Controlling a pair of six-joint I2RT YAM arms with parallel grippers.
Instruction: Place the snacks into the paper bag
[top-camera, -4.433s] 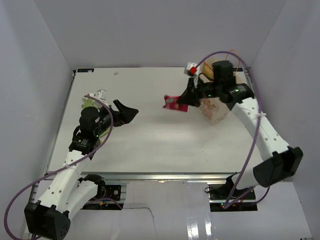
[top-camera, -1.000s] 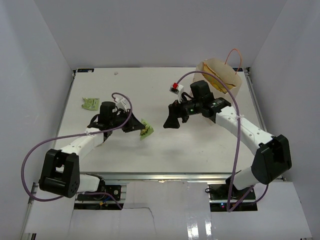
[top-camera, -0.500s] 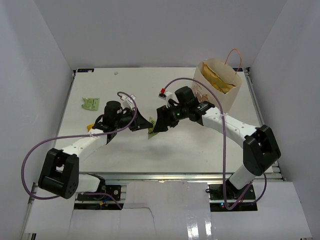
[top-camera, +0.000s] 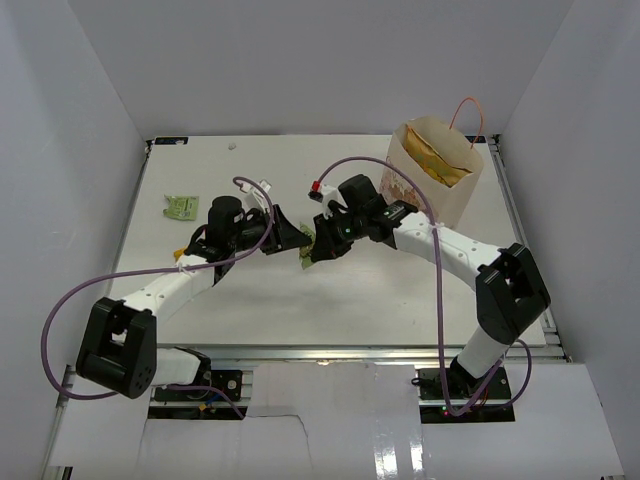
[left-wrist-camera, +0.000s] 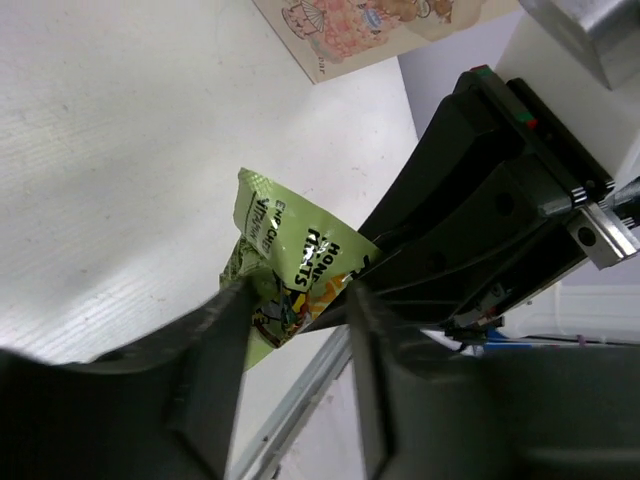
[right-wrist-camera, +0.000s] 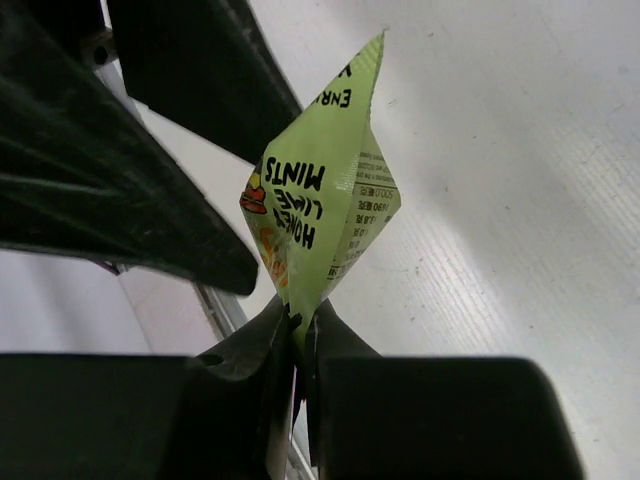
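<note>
Glossy green packet (right-wrist-camera: 320, 200), creased.
Your right gripper (right-wrist-camera: 298, 325) pinches its seam; left gripper (left-wrist-camera: 297, 300) stands parted around it, hiding its lower edge.

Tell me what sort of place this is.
Probably a lab robot test cell: white walls box in a table, two arms bolted at its near edge, the right end effector pinching a green packet.

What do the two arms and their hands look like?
Both the left arm and right arm have white shells with black joints. A purple cable loops along each. The left hand and right hand are black with flat tapered fingers. A small red-and-white plug sits by the right wrist.
</note>
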